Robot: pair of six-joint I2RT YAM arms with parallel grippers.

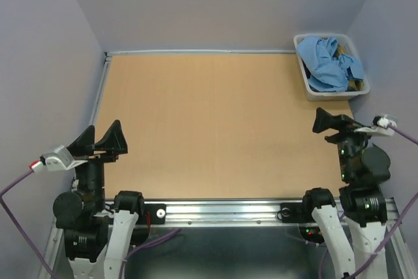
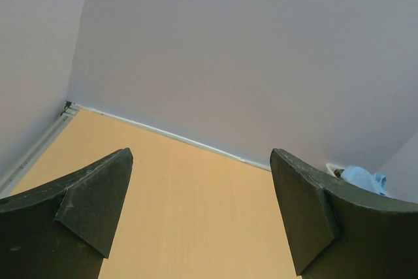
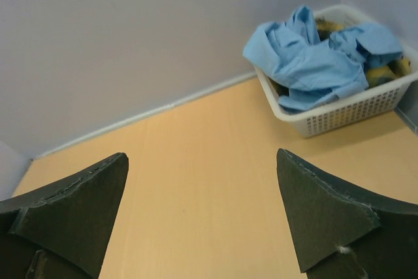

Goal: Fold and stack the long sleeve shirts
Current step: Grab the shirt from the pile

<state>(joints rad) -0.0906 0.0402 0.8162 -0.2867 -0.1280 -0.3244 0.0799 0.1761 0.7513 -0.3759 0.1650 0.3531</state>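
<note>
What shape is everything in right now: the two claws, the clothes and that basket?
white basket: upright in the table's far right corner, heaped above its rim.
light blue shirts: crumpled, unfolded, piled in the basket.
left claw: wide open, holding nothing, above the table.
right claw: wide open, holding nothing, pointing toward the basket.

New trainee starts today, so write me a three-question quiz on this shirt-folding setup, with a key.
1. Where are the crumpled light blue shirts? A) in the white basket; B) spread flat on the table; C) folded in a stack on the table.
2. True or false: the left end effector and the right end effector are both open and empty.
3. Which arm sits nearer the basket?
Key: 1 A; 2 true; 3 the right arm.
</note>
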